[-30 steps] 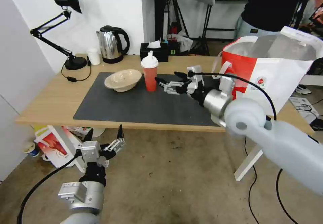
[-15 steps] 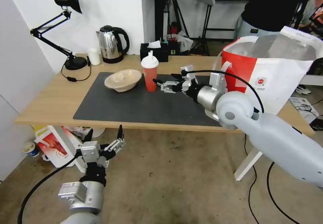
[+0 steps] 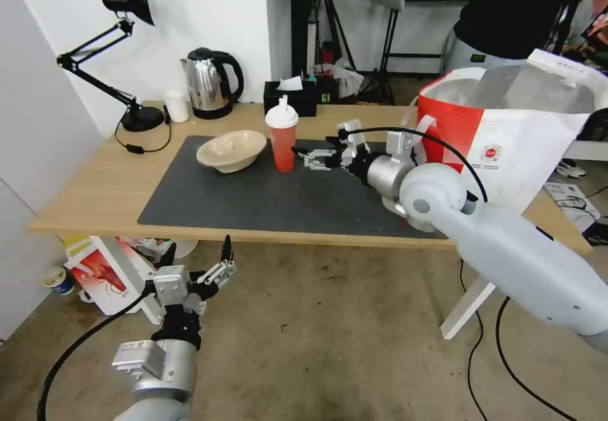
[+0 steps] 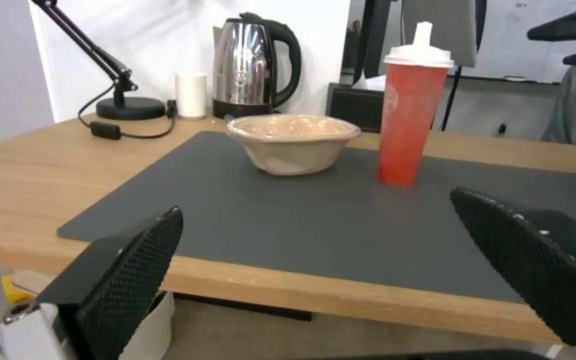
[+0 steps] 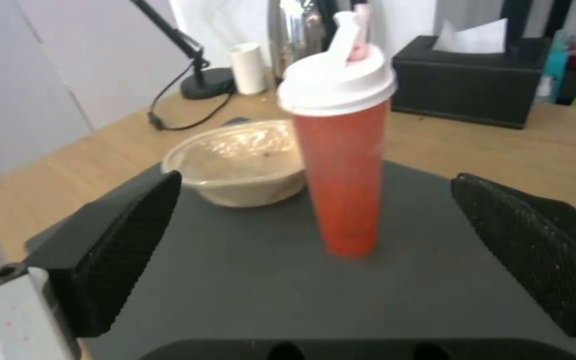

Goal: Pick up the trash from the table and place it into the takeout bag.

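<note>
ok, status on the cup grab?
Right gripper open, level with red cup, not touching. Left gripper open, parked below table. Nothing between.

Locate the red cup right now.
The red cup stands upright on the grey mat in the head view, just right of the beige bowl. The open right gripper sits close on its other side, not touching.

Red cup (image 3: 282,146) w/ white lid; beige bowl (image 3: 231,149).

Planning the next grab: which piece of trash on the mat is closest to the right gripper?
The red drink cup, directly ahead of the open right gripper; the beige bowl lies beyond it.
</note>
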`<state>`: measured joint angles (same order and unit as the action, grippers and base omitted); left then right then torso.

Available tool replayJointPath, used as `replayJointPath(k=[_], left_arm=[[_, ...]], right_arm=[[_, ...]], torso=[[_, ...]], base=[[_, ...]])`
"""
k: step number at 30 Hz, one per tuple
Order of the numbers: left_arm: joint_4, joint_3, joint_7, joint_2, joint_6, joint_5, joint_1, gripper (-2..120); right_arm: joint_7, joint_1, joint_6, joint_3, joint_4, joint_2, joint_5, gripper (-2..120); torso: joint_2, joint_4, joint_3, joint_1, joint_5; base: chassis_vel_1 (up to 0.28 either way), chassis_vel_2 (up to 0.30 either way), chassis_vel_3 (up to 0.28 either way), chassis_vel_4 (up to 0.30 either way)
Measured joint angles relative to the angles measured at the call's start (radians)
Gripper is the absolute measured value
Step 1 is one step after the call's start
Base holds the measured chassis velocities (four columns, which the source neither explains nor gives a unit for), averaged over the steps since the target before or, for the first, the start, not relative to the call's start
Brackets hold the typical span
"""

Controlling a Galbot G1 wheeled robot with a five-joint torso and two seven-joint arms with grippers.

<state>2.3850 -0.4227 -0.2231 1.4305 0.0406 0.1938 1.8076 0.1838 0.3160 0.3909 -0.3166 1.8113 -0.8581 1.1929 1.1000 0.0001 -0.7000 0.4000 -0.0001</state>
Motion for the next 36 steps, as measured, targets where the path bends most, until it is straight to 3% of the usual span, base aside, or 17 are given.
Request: replayJointPath(k=[19,36], left_arm=[[-0.010,0.018,0.000,0.009,-0.002,-0.011,-0.001,100],[-0.017,0.011,0.001,0.012,-0.006,-0.006,-0.011,100]], right_arm=[[-0.060,-0.095,0.014,-0.028,-0.254,-0.134,-0.038,100],[-0.099,-0.116,0.050,-0.057,-0.307,-0.181,-0.083,100]], torso=[[0.000,0.0000,0.000,0.000,0.0000],[0.000,-0.0001,0.000,0.000,0.0000]], base=[[0.000,0.000,0.000,0.000],[0.000,0.000,0.000,0.000]])
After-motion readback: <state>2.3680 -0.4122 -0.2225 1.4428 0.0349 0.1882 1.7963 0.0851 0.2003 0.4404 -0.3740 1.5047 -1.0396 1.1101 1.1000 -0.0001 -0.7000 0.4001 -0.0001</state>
